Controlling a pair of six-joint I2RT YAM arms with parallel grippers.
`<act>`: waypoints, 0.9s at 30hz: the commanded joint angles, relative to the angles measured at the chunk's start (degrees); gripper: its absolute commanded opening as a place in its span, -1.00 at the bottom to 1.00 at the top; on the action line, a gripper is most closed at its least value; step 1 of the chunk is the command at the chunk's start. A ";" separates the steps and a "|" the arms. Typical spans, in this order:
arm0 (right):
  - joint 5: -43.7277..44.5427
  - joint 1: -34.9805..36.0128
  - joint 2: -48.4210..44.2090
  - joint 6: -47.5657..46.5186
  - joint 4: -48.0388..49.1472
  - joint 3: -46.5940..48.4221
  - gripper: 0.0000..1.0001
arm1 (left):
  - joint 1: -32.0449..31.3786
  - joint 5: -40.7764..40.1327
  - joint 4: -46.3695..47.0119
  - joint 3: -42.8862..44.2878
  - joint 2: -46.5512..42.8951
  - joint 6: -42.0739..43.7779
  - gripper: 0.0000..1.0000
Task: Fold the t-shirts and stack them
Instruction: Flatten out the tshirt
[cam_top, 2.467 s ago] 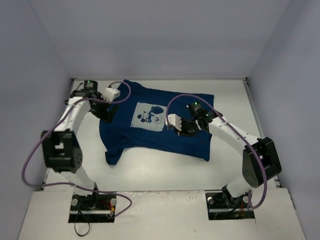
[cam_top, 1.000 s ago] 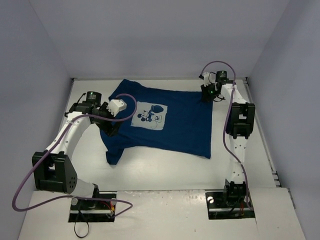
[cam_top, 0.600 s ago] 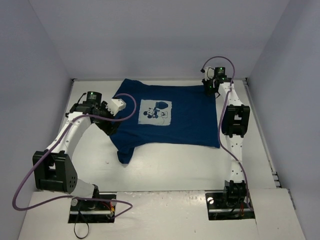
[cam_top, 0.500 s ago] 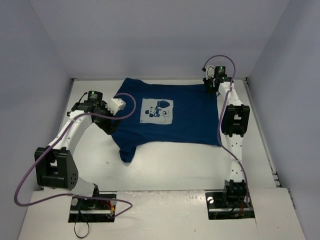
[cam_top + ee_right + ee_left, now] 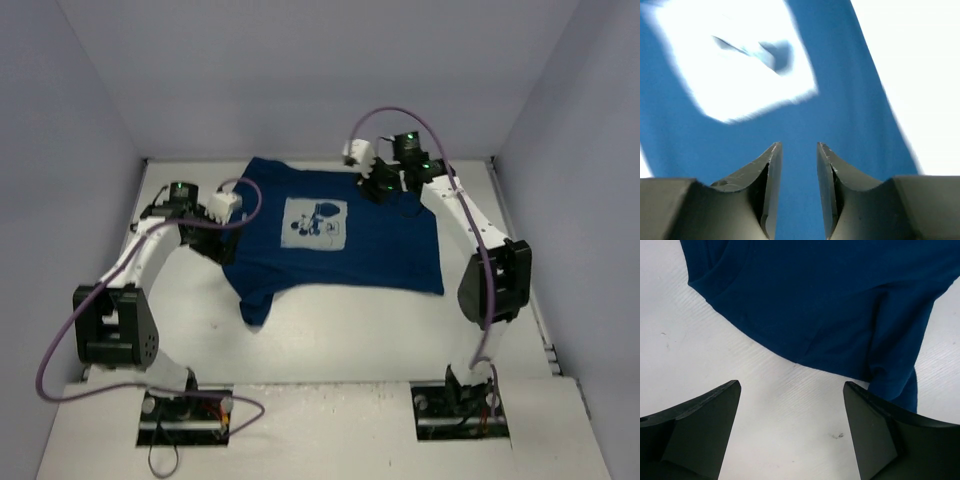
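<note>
Top external view is showing the t-shirt lying spread, face up, mid-frame. Left gripper is hovering wide open at its left edge; right gripper is hanging slightly parted, empty, over its upper middle. Spreading seems finished; folding is calling for edge grasps.

The left arm and right arm are white links joined by black joint housings, each trailing a looping purple cable. A green light glows near each wrist (tiny dots), and the end effector fingers are black wedges.
</note>
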 commanded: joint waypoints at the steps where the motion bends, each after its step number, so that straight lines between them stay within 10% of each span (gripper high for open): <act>1: -7.15 18.98 -13.05 -25.01 -0.77 -13.30 -0.42 | 4.39 8.40 1.56 4.76 1.46 -7.63 0.59; 8: -8.14 34.62 -8.55 -29.22 2.49 -18.52 -0.83 | 13.40 18.71 0.67 8.64 3.19 -16.22 0.59; 17: -2.79 42.94 -1.29 -21.20 17.63 -20.09 -0.35 | 21.46 24.97 0.11 7.81 -0.81 -19.94 0.62; 27: -3.50 44.74 5.44 -15.79 20.61 -14.41 -0.45 | 25.42 25.34 -2.29 2.61 -4.37 -15.93 0.62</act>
